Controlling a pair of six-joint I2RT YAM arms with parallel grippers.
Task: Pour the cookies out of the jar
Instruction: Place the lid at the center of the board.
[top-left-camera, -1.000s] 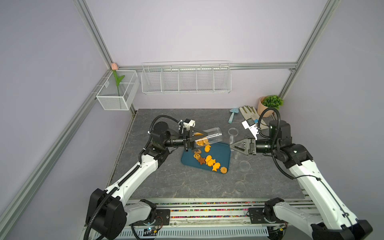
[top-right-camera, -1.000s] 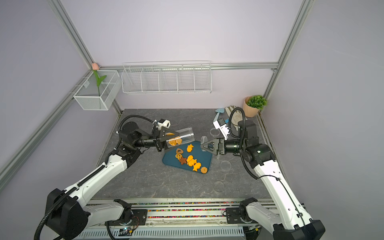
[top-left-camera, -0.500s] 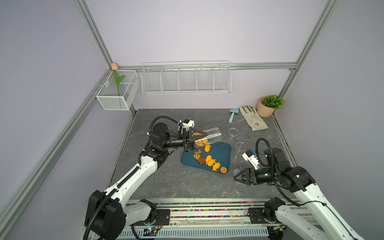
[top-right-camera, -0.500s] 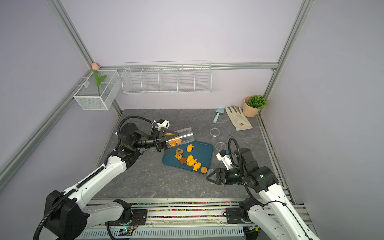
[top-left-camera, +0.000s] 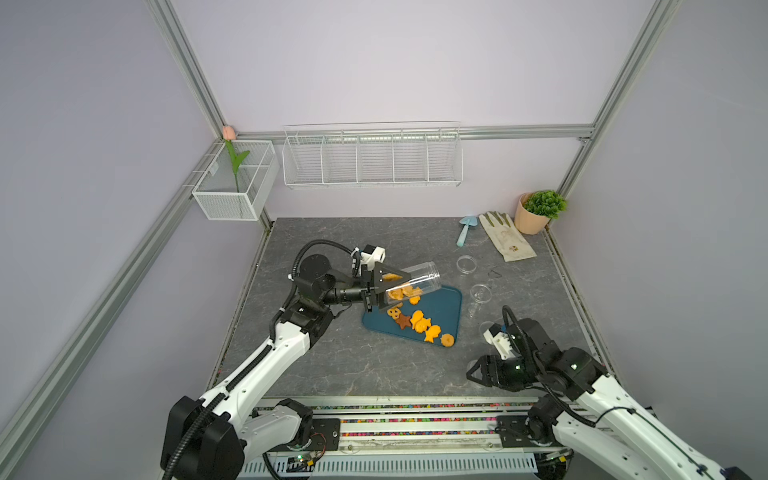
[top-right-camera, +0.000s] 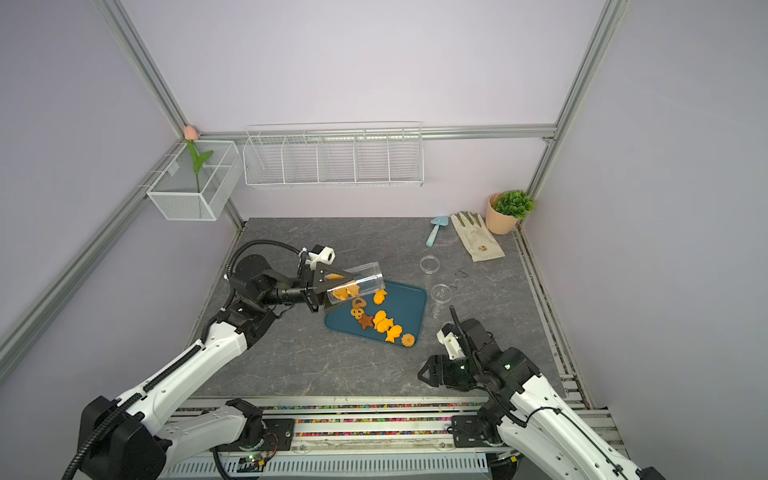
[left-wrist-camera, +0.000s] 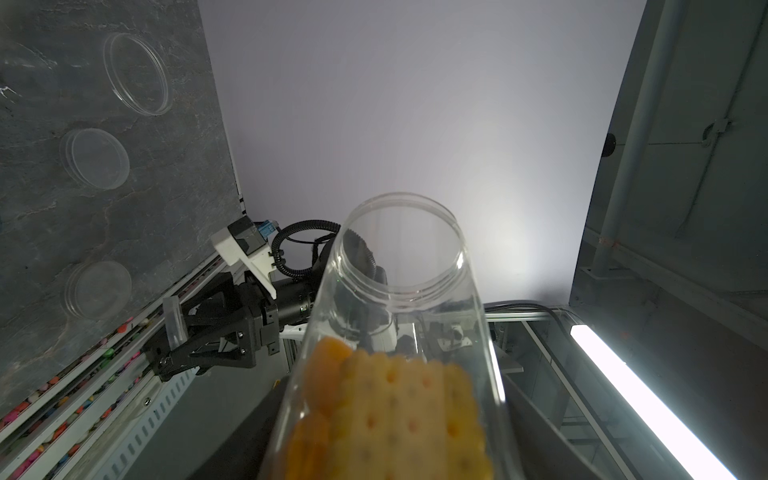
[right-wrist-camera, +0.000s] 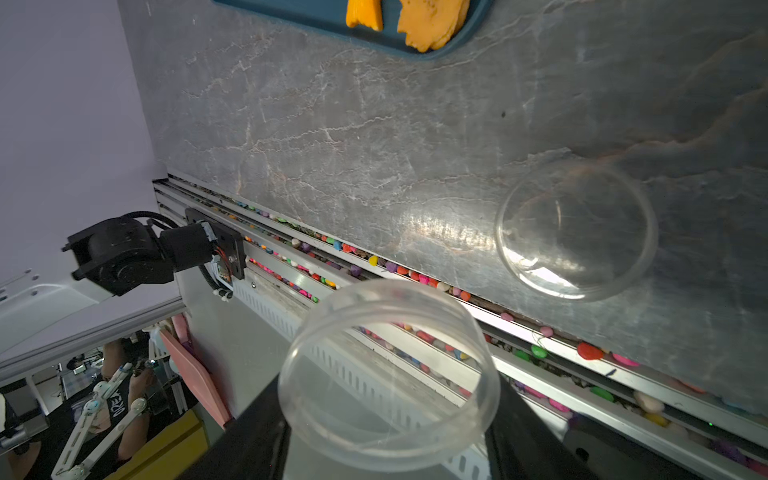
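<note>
Left gripper (top-left-camera: 384, 291) is clamping the jar (top-left-camera: 415, 279) by its base, holding it almost level above the tray's (top-left-camera: 451, 305) left edge. Some cookies (top-left-camera: 422, 326) are lying on the tray, and others are sitting deep in the jar. I'd be tipping the mouth down more steeply, over mid-tray. Right gripper (top-left-camera: 473, 371), near right, is pinching the clear lid (right-wrist-camera: 388, 374).

No word, number or brand can be read for certain. The beige fabric glove (top-left-camera: 505, 239), at about one o'clock on the grey stone-look table (top-left-camera: 353, 374), bears a small dark-and-yellow mark — too small to read. In the right wrist view, the white letters on a black shirt (right-wrist-camera: 118, 409) are too blurred to read.
</note>
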